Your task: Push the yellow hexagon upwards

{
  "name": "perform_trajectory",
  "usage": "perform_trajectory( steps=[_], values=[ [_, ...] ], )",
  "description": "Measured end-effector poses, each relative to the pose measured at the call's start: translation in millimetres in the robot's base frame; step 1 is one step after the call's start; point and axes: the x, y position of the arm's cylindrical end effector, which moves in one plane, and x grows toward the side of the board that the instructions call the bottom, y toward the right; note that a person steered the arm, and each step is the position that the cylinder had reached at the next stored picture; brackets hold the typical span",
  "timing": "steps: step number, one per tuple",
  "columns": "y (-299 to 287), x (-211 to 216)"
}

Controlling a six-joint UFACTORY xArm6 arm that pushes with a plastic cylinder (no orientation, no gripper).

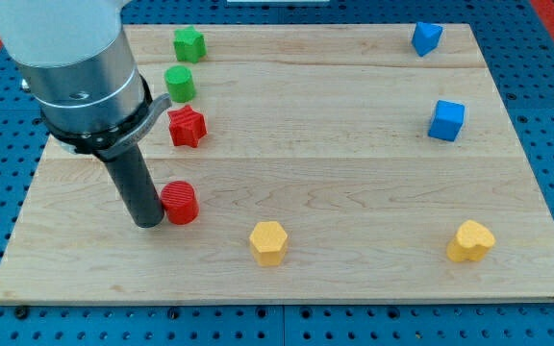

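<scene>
The yellow hexagon lies on the wooden board near the view's bottom, a little left of the middle. My tip rests on the board at the left, touching the left side of a red cylinder. The tip is well left of the yellow hexagon and slightly above it, with the red cylinder between them.
A red star, a green cylinder and a green star run up the left side. A blue block and a blue cube are at the right. A yellow heart lies at bottom right.
</scene>
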Motion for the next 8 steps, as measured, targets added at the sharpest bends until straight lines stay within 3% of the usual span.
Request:
perform_trajectory(
  steps=[1, 3, 4, 6, 8],
  values=[
    [0.0, 0.0],
    [19.3, 50.4],
    [22.3, 50.4],
    [95.8, 50.5],
    [113.8, 43.5]
  ],
)
